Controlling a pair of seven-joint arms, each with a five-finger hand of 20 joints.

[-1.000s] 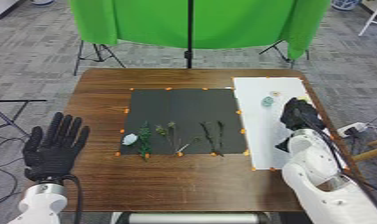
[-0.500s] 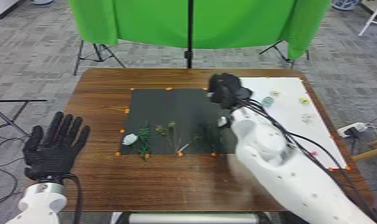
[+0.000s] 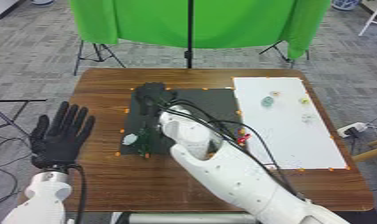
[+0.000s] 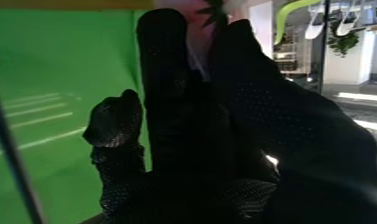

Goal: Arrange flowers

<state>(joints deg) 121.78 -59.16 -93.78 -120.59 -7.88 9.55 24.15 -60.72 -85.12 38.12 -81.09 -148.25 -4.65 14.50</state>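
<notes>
Noting placement first: a white bloom (image 3: 129, 139) and a green sprig (image 3: 145, 142) lie side by side near the lower left corner of a dark mat (image 3: 198, 100) on the worktop (image 3: 131, 185). Small pale-green (image 3: 267, 101) and yellow (image 3: 303, 101) flowers lie apart on a white sheet (image 3: 282, 142). Probable reason: mat and sheet serve as two separate layout zones, with gaps between items so that each can be taken singly. A small red item (image 3: 242, 139) shows beside the right forearm (image 3: 215, 170); identity uncertain.

Right robot hand (image 3: 152, 96): over the mat's upper left. Fingers extended, close together at the base, a narrow gap at the tips, thumb closed in towards the forefinger. A blurred pink patch with dark leaf-like shapes (image 4: 209, 11) appears by the fingertips in the wrist view; cannot tell whether it is a flower in the fingers or background, so no hold recorded.

Left robot hand (image 3: 56, 137): spread, palm flat, at the worktop's left edge, touching no flower. Presumably parked there to leave the right arm room.
</notes>
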